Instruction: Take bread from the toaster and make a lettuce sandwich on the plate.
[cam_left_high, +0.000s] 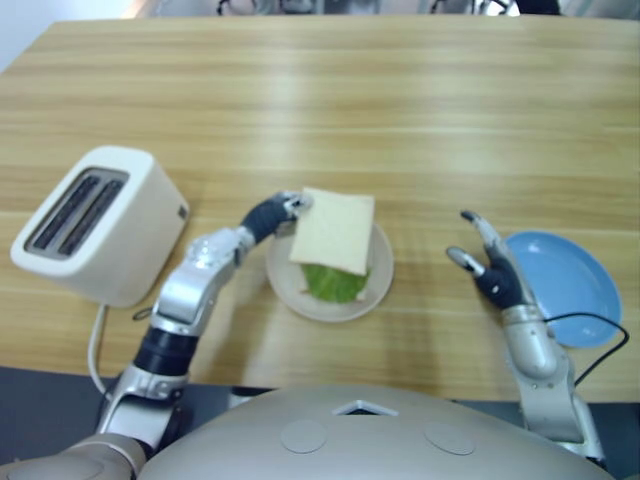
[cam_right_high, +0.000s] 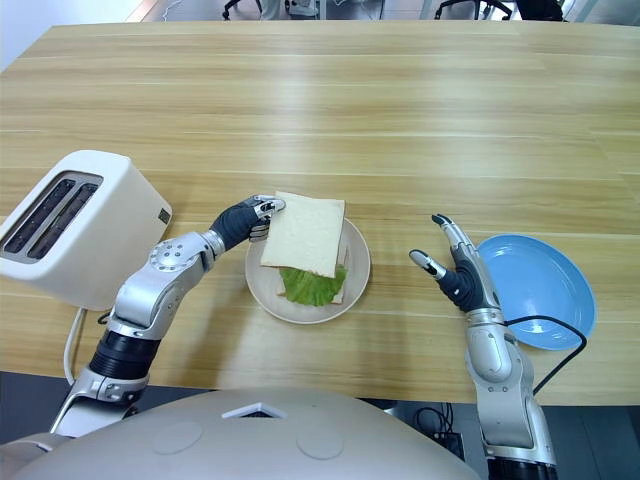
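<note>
The left hand (cam_right_high: 245, 220) pinches one edge of the bread slice (cam_right_high: 305, 235), tilted over the lettuce (cam_right_high: 308, 286) on the beige plate (cam_right_high: 356, 288) near the bench's front edge. The right hand (cam_right_high: 460, 275) hovers spread and holding nothing. The slice looks best lowered level and square over the leaf before release.

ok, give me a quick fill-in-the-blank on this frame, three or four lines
1. The left hand holds a slice of ____ over the beige plate.
2. The green leaf on that plate is ____.
3. The open right hand holds ____.
4. The toaster stands on the robot's ____ side.

Missing words: bread; lettuce; nothing; left.
</note>
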